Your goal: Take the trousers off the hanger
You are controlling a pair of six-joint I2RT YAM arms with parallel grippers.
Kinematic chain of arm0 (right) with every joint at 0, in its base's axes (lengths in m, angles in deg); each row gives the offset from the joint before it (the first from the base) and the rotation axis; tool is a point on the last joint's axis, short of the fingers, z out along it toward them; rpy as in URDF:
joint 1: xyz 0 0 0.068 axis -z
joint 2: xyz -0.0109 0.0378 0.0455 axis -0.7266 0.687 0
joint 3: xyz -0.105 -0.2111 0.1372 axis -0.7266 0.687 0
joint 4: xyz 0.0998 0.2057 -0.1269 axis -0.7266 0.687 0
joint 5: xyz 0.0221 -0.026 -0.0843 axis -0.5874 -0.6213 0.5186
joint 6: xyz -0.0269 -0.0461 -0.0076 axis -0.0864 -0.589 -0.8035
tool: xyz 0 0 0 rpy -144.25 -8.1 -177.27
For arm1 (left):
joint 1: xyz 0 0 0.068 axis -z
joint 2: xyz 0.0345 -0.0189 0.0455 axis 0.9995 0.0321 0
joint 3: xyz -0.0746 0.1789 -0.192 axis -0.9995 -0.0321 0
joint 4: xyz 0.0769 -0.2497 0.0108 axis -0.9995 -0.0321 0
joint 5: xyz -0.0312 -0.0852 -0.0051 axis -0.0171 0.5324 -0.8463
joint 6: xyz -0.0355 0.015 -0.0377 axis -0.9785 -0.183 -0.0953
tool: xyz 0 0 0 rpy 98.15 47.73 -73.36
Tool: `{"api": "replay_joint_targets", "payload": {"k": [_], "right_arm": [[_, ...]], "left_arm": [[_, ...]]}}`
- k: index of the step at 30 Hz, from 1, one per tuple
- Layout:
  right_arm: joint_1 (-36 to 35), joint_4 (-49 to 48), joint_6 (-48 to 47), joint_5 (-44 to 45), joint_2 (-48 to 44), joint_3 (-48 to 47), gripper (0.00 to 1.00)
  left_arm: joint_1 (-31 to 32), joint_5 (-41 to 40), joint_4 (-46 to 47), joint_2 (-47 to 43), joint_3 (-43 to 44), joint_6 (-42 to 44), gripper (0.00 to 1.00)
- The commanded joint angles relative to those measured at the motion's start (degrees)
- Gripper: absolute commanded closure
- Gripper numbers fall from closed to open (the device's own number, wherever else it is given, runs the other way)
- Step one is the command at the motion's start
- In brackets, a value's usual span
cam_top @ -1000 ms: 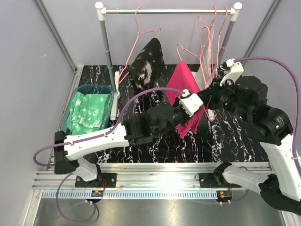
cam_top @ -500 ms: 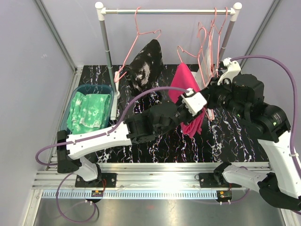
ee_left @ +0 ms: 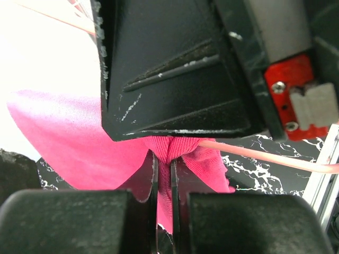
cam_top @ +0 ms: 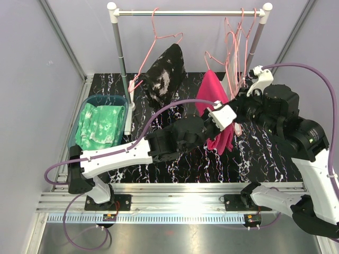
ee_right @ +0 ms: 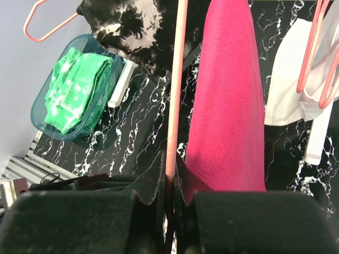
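Magenta trousers (cam_top: 212, 92) hang over the tabletop's (cam_top: 233, 166) right half, my left gripper (ee_left: 163, 164) pinched on their fold, my right gripper (ee_right: 168, 177) clamped on the pink hanger (ee_right: 177, 79). Black speckled trousers (cam_top: 167, 71) hang by the rear edge; green trousers (cam_top: 99, 126) fill the basket (cam_top: 103, 98) at the left edge. Open tabletop runs along the near edge.
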Motion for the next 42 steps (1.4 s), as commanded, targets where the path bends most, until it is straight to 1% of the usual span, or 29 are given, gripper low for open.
{"api": "replay_joint_targets", "payload": {"k": [1, 3, 8, 12, 17, 23, 26, 30, 31, 32, 35, 38, 42], "right_arm": [[-0.22, -11.48, -0.73, 1.22, -3.60, 1.67, 1.00], [-0.22, -11.92, -0.90, 2.19, -4.56, 5.26, 1.00], [-0.22, -12.71, -0.47, 4.13, -6.58, 12.92, 1.00], [-0.22, -13.06, 0.32, 4.92, -8.52, 18.54, 1.00], [-0.22, -12.80, 0.59, 5.44, -10.36, 22.68, 1.00], [-0.22, -12.72, 0.42, 6.32, -11.25, 27.17, 1.00], [-0.22, -12.80, 1.12, 5.45, -11.59, 28.66, 1.00], [-0.22, -12.54, 1.64, 5.27, -12.74, 31.82, 1.00], [-0.22, -12.45, 1.82, 5.27, -13.17, 32.44, 1.00], [-0.22, -12.45, 1.91, 5.36, -13.35, 33.58, 1.00], [-0.22, -12.27, 2.35, 5.44, -14.32, 35.69, 1.00], [-0.22, -12.10, 2.79, 5.53, -15.46, 36.84, 1.00], [-0.22, -11.48, 2.88, 5.97, -16.52, 37.02, 1.00]], "left_arm": [[0.01, -3.06, 5.33, -3.83, 0.00, -0.67, 1.00], [0.09, -5.08, 6.03, -6.11, -0.35, -1.38, 1.00], [0.62, -5.96, 7.18, -10.78, -0.35, -1.56, 1.00], [2.02, -7.80, 7.88, -13.77, 0.26, 0.90, 1.00], [2.56, -9.04, 8.58, -17.19, 1.14, 3.19, 1.00], [3.00, -7.55, 10.69, -21.24, 0.70, 3.89, 1.00], [3.00, -7.72, 10.61, -22.56, 2.10, 5.03, 1.00], [3.08, -7.02, 7.63, -22.74, 7.19, 6.97, 1.00], [3.08, -6.67, 6.66, -22.39, 10.86, 8.01, 1.00], [3.08, -6.84, 5.00, -21.95, 12.72, 8.63, 1.00], [3.08, -7.63, 4.11, -20.54, 18.43, 11.88, 1.00], [3.08, -9.30, 4.10, -19.40, 22.31, 15.75, 1.00], [3.08, -13.16, 4.98, -18.78, 23.91, 20.93, 1.00]]}}
